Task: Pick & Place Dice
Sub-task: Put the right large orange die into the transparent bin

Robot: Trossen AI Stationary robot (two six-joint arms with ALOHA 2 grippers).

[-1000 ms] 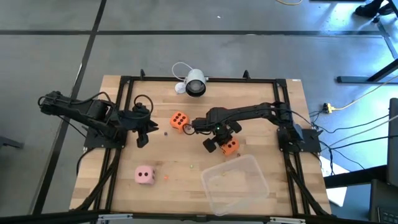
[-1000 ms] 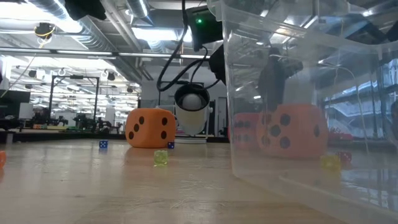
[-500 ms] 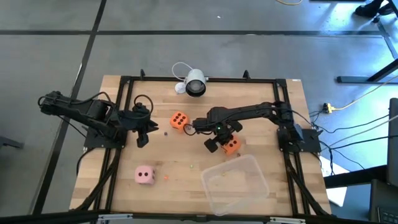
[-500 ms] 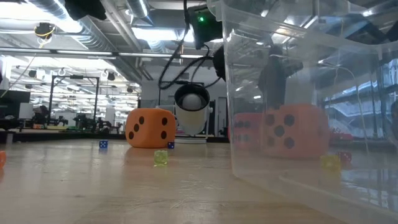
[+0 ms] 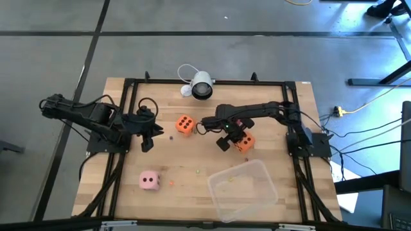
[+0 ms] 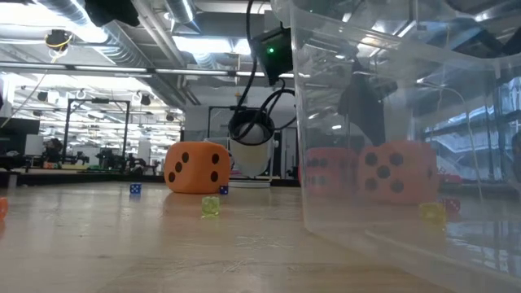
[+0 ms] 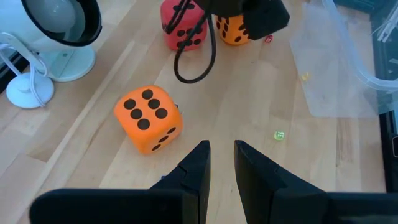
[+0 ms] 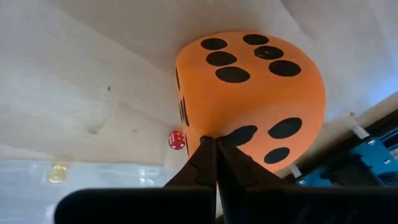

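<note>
An orange die (image 5: 244,142) lies right of the table's middle, just beyond the clear tub (image 5: 243,189). My right gripper (image 5: 224,142) is shut at its left side. A red die (image 7: 183,28) sits beside it, partly under the right arm. A second orange die (image 5: 185,125) rests on the wood at the middle, six pips up. The pale pink die (image 5: 149,181) lies near the front left. My left gripper (image 7: 221,163) hovers left of the middle with a narrow gap, nothing in it. My right gripper has its two fingertips (image 8: 208,149) closed together on the orange die's lower edge (image 8: 214,134), where the three-pip face meets its neighbour. The fingers slant steeply down, coming from the table's right. The die sits tilted; I cannot tell whether it is clear of the wood.
A white round lamp (image 5: 201,86) with its cable stands at the far middle. Tiny dice are scattered on the wood: a yellow one (image 6: 210,206), a blue one (image 6: 134,189), a red one (image 8: 176,139). A black frame (image 5: 131,83) borders the table.
My right gripper has gone toward the table's far and right edges, staying shut. The orange die has gone with it, away from the tub's far rim, and has turned a little. The red die and the other dice have kept their places.
</note>
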